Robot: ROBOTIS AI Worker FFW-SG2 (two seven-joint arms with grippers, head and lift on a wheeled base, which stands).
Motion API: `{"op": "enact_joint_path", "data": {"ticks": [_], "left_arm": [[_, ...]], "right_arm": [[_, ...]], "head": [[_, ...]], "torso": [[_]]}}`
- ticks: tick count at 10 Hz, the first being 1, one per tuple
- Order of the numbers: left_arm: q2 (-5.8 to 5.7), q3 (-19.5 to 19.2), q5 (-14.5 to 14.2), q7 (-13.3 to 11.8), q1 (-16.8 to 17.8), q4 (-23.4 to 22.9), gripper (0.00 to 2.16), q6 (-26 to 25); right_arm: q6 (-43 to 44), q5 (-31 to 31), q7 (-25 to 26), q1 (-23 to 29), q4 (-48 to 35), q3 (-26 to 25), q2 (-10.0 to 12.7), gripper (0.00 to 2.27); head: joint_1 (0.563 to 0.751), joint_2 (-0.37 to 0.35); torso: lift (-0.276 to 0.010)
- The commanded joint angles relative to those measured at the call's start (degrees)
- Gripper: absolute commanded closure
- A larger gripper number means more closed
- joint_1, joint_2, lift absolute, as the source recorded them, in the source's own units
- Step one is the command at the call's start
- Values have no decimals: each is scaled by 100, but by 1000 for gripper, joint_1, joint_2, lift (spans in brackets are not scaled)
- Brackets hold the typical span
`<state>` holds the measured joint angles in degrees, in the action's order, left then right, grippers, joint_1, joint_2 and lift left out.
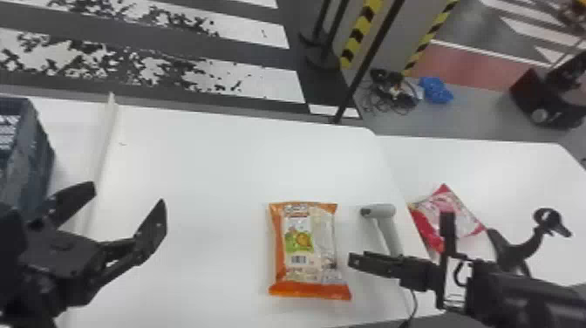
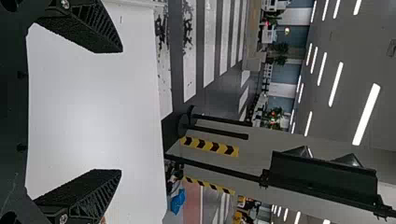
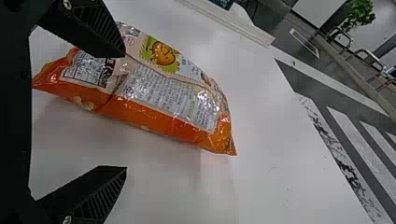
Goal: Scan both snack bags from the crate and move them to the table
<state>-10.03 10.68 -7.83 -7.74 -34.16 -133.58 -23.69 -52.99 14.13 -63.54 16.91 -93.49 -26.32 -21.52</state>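
Orange snack bag (image 1: 305, 244) flat on the white table (image 1: 196, 165), long axis running near to far — just to the robot's left of the right gripper (image 3: 125, 111), the nearer of the two, released and with fingers apart. Left gripper (image 1: 127, 196) likewise spread and empty. Probable next step: closure across the bag's narrow width, ahead of scanning. Glossy, crinkled film, pillow-shaped, barcode (image 1: 298, 260) upward; grey scanner (image 1: 386, 211) of smooth plastic, pistol-shaped, between this bag and the pink snack bag (image 1: 464, 216) — apparently already dealt with. Dark openwork crate (image 1: 37, 148) at far left.
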Motion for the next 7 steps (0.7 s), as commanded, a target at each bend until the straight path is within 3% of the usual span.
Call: {"op": "enact_joint_path", "data": {"ticks": [1, 5, 6, 7], "left_arm": [[19, 57, 10, 9, -3, 25, 73, 0], [36, 163, 115, 44, -38, 43, 70, 35], [45, 172, 115, 44, -38, 69, 70, 70], [54, 224, 115, 44, -21, 140, 73, 158]], "right_arm": [[30, -42, -1, -118, 174, 268, -1, 63], [12, -104, -194, -153, 235, 663, 43, 66], [30, -130, -291, -127, 235, 707, 43, 272], [30, -200, -361, -127, 235, 769, 43, 1018]], "head": [[695, -350], [695, -350], [695, -350], [695, -350]], "torso": [[-87], [-87], [-87], [-87]]}}
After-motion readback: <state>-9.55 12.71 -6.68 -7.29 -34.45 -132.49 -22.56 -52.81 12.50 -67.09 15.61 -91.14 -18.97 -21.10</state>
